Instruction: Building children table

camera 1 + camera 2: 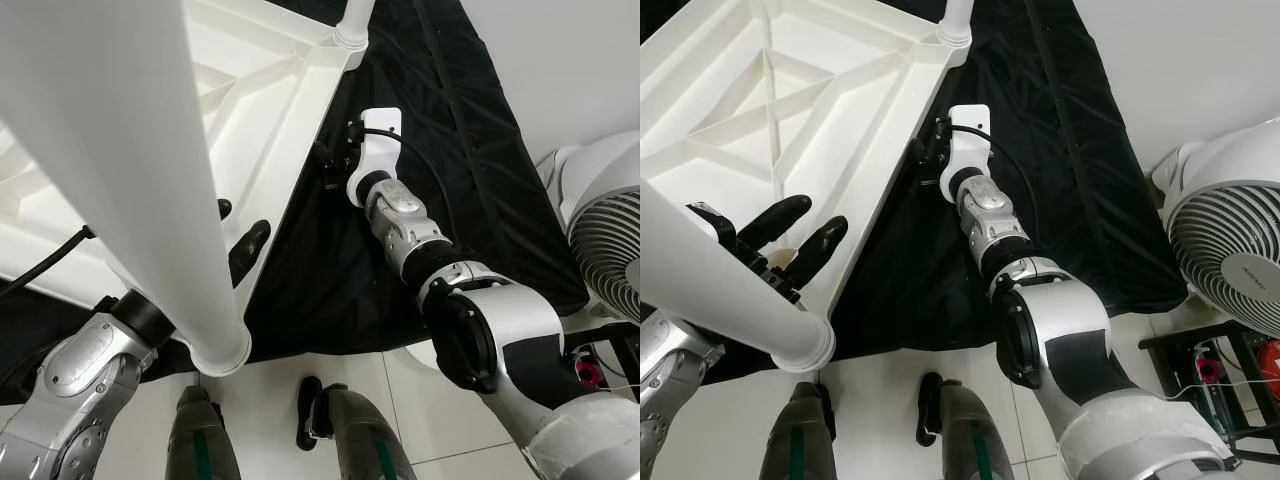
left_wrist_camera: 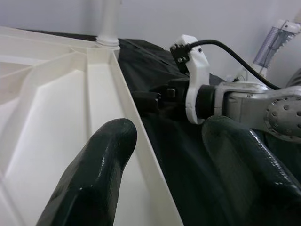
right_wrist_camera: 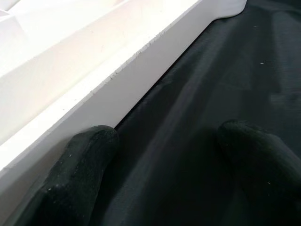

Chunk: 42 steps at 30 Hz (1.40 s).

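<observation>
The white plastic children's table top [image 1: 790, 110] lies upside down, ribbed underside up, on a black cloth [image 1: 1060, 170] spread over a raised work table, its long right edge running from the near corner up to the far corner. A white leg [image 1: 956, 20] stands fitted in the socket at that far corner. A second white leg [image 1: 730, 300] stands fitted in the socket at the near corner of the table top, looming across the near-left part of the scene.

The left pincer [image 1: 808, 232] sits at the near end of the right edge with its fingers [image 2: 94, 174] apart; both fingers are above the inner face of the top, inside the rim and not clamping it.

The right pincer [image 1: 923, 160] reaches to the same edge farther along, near the far corner. Its fingers [image 3: 80, 160] are spread, one touching the outer wall of the rim, the other resting apart on the cloth.

A white fan [image 1: 1230, 240] stands on the tiled floor [image 1: 890, 400] to the right of the cloth, against a pale wall [image 1: 1200, 60].
</observation>
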{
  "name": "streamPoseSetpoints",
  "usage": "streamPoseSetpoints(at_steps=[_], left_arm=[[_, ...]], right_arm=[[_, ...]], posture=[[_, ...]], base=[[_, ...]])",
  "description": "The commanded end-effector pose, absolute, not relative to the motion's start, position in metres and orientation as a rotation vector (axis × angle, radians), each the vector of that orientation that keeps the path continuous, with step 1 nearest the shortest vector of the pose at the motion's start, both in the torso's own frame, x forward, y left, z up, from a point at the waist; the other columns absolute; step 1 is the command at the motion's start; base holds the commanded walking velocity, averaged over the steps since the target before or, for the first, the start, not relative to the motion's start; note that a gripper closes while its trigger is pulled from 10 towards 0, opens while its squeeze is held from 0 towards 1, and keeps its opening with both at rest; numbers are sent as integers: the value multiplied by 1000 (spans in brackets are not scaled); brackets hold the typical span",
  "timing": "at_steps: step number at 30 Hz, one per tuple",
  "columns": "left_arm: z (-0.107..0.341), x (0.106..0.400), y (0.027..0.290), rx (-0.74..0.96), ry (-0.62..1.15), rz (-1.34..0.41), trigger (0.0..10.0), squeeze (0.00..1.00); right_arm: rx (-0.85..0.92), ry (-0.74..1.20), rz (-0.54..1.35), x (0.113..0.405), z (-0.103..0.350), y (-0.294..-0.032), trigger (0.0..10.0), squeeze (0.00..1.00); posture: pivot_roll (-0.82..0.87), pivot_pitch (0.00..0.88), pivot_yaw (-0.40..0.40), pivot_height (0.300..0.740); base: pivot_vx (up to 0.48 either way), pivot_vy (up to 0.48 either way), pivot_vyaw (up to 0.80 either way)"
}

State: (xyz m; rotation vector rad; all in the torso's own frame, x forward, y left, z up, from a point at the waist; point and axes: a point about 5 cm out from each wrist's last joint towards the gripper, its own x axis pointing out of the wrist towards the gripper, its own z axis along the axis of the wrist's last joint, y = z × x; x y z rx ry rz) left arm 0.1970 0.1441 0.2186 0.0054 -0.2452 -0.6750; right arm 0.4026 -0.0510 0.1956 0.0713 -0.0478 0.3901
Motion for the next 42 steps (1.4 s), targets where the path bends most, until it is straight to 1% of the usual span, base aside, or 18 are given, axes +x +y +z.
streamPoseSetpoints(at_steps=[1, 9, 18, 21, 22, 23, 24, 26, 32, 33, 35, 36, 37, 38, 40, 41, 42], left_arm=[[218, 189, 133, -15, -230, -769, 10000, 0], [219, 186, 130, -38, -223, -781, 10000, 0], [220, 188, 128, -42, -220, -797, 10000, 0], [222, 191, 127, -39, -227, -788, 10000, 0], [222, 191, 127, -39, -227, -788, 10000, 0], [222, 192, 127, -42, -229, -784, 10000, 0], [222, 192, 127, -42, -229, -784, 10000, 0], [223, 193, 128, -44, -231, -779, 10000, 0], [225, 196, 127, -55, -241, -767, 10000, 0], [226, 199, 127, -63, -243, -764, 10000, 0], [226, 199, 127, -63, -243, -764, 10000, 0], [227, 202, 127, -73, -245, -757, 10000, 0], [227, 202, 127, -73, -245, -757, 10000, 0], [230, 207, 128, -72, -252, -747, 10000, 0], [230, 207, 128, -72, -252, -747, 10000, 0], [232, 211, 129, -72, -258, -739, 10000, 0], [232, 211, 129, -72, -258, -739, 10000, 0]], right_arm=[[41, -59, 509, 397, 200, -29, 10000, 0], [49, -59, 547, 395, 199, -24, 10000, 0], [51, -78, 476, 400, 201, -37, 10000, 0], [59, -126, 315, 406, 208, -61, 10000, 0], [59, -126, 315, 406, 208, -61, 10000, 0], [62, -150, 269, 408, 210, -71, 10000, 0], [62, -150, 269, 408, 210, -71, 10000, 0], [66, -188, 230, 408, 212, -82, 10000, 0], [110, -278, 241, 404, 214, -93, 10000, 0], [113, -312, 250, 401, 213, -98, 10000, 0], [113, -312, 250, 401, 213, -98, 10000, 0], [126, -342, 260, 398, 211, -102, 10000, 0], [126, -342, 260, 398, 211, -102, 10000, 0], [124, -373, 327, 390, 207, -105, 10000, 0], [124, -373, 327, 390, 207, -105, 10000, 0], [121, -388, 387, 384, 204, -105, 10000, 0], [121, -388, 387, 384, 204, -105, 10000, 0]], posture=[[231, 264, -121, 740], [221, 268, -121, 740], [209, 264, -111, 740], [205, 264, -107, 740], [205, 264, -107, 740], [203, 264, -104, 740], [203, 264, -104, 740], [200, 263, -102, 740], [180, 257, -81, 740], [168, 253, -65, 740], [168, 253, -65, 740], [155, 251, -47, 740], [155, 251, -47, 740], [152, 249, -27, 740], [152, 249, -27, 740], [150, 248, -23, 740], [150, 248, -23, 740]], base=[[0, 0, 0], [0, 0, 0], [0, 0, 0], [0, 0, 0], [0, 0, 0], [0, 0, 0], [0, 0, 0], [0, 0, 0], [0, 0, 0], [0, 0, 0], [0, 0, 0], [0, 0, 0], [0, 0, 0], [0, 0, 0], [0, 0, 0], [0, 0, 0], [0, 0, 0]])
